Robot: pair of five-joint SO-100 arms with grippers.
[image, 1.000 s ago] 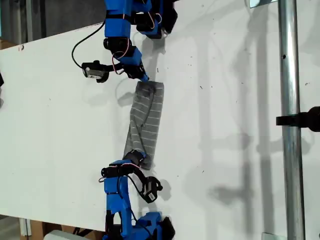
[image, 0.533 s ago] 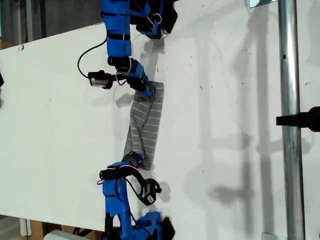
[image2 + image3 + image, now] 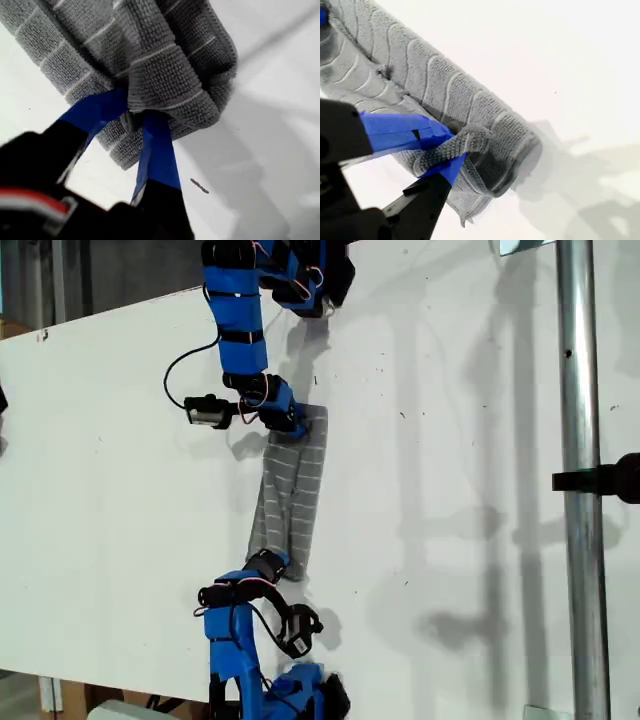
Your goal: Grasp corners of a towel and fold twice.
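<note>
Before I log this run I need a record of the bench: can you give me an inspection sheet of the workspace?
Surface: white table, small dark specks.
Job's things: grey striped towel, a narrow folded strip between the arms.
Clutter: nothing seen.
Grippers: my first gripper shut on a towel end; my second gripper closing on a towel end.
Cables: black cable looping off the arm at the exterior view's top.
Surroundings: metal pole at the exterior view's right.

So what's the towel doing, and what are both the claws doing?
Towel: folded into a narrow strip, lying on the white table, pinched at one end, with a claw closing on the other.
My first claw: shut on bunched towel fabric.
My second claw: closing on a towel corner, which is lifted slightly.
</note>
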